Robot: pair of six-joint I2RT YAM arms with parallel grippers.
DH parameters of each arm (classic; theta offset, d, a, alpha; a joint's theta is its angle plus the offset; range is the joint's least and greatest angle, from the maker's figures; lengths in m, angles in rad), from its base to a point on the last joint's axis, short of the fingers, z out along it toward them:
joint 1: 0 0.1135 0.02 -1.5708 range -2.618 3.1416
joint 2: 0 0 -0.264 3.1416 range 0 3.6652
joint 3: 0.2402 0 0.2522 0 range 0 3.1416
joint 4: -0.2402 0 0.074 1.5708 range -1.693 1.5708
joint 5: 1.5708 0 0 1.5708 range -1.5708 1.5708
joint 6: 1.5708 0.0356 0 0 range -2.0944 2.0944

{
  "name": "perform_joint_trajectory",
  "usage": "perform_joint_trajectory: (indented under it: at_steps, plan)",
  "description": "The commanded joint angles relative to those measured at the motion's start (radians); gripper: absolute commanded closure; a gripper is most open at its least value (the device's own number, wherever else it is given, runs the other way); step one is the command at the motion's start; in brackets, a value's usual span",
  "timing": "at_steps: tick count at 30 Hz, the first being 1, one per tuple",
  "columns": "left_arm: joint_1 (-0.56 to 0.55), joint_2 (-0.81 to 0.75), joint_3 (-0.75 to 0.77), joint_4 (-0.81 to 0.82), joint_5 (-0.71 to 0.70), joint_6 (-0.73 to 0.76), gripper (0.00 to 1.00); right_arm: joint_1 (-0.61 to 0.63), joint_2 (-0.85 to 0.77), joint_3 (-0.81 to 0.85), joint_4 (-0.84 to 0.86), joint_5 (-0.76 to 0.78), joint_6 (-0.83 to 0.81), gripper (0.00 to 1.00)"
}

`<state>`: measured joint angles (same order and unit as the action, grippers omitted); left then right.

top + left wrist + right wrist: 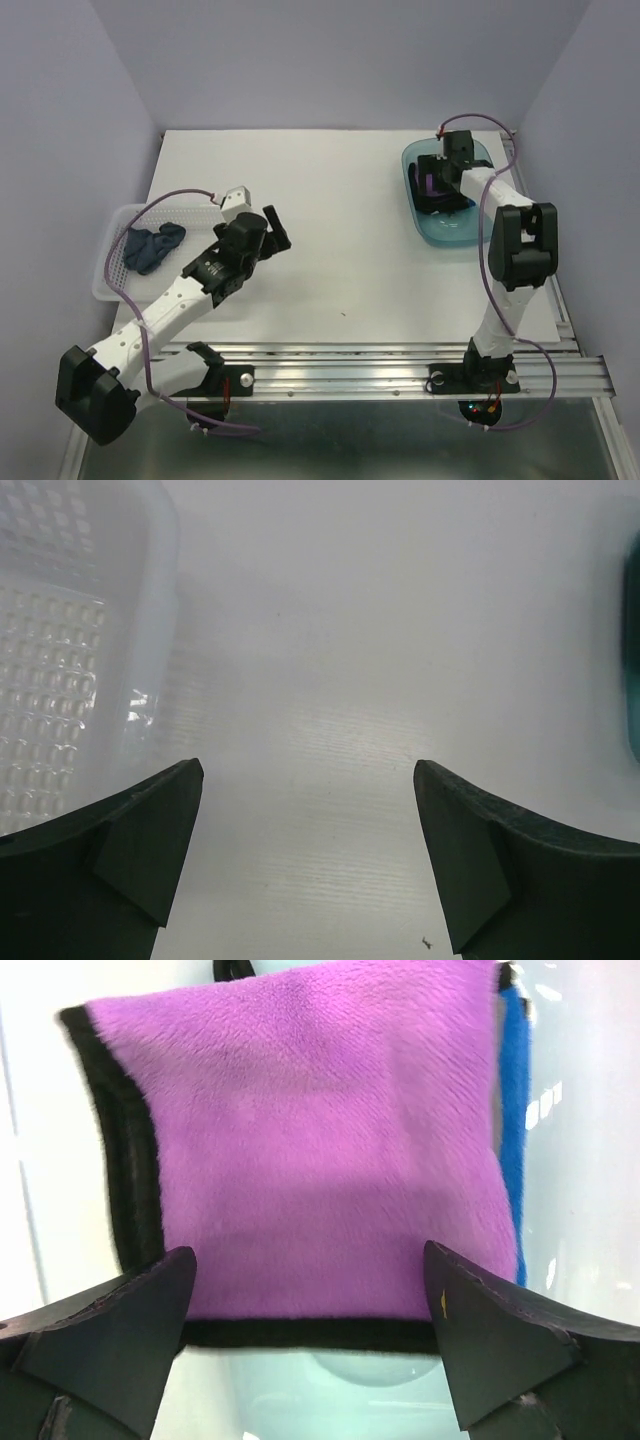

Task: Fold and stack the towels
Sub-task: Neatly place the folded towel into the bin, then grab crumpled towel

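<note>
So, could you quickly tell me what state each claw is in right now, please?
Left claw: open, holding nothing.
Right claw: open above the purple towel, not gripping it.

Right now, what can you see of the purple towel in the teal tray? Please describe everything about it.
The purple towel is a soft, fleecy cloth with black edging, lying flat in a neat, nearly square shape. It rests in the translucent teal tray, on a bright blue towel whose edge shows along one side. The right gripper hovers over it with its jaws open, one finger toward each side, and does not grip it.
</note>
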<state>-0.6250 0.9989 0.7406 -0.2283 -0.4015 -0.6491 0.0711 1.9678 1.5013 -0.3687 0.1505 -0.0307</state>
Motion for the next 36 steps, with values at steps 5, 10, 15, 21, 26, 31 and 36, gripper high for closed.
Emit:
perform_joint_trajectory:
  at_steps: [5, 10, 15, 21, 26, 31, 36]
  plan:
    - [0.197, 0.059, 0.222, -0.092, -0.088, 0.009, 0.01, -0.007, -0.356, -0.132, 0.097, -0.011, 0.139, 0.0]
    - [0.356, 0.125, 0.339, -0.128, -0.129, 0.002, 0.01, -0.007, -0.614, -0.372, 0.213, -0.035, 0.362, 0.0]
    - [0.615, 0.228, 0.378, -0.137, -0.132, -0.038, 0.01, -0.007, -0.825, -0.608, 0.321, -0.013, 0.452, 0.0]
    - [0.847, 0.424, 0.413, -0.073, 0.02, -0.032, 0.01, -0.007, -0.902, -0.655, 0.356, -0.019, 0.465, 0.0]
    - [0.93, 0.555, 0.436, -0.046, -0.008, -0.026, 0.01, -0.008, -0.848, -0.633, 0.34, -0.043, 0.46, 0.0]
    - [1.005, 0.665, 0.467, -0.034, -0.019, -0.011, 0.01, -0.008, -0.804, -0.628, 0.344, -0.069, 0.456, 0.0]
    - [1.045, 0.701, 0.435, -0.005, -0.037, -0.006, 0.02, -0.007, -0.779, -0.622, 0.35, -0.075, 0.453, 0.0]
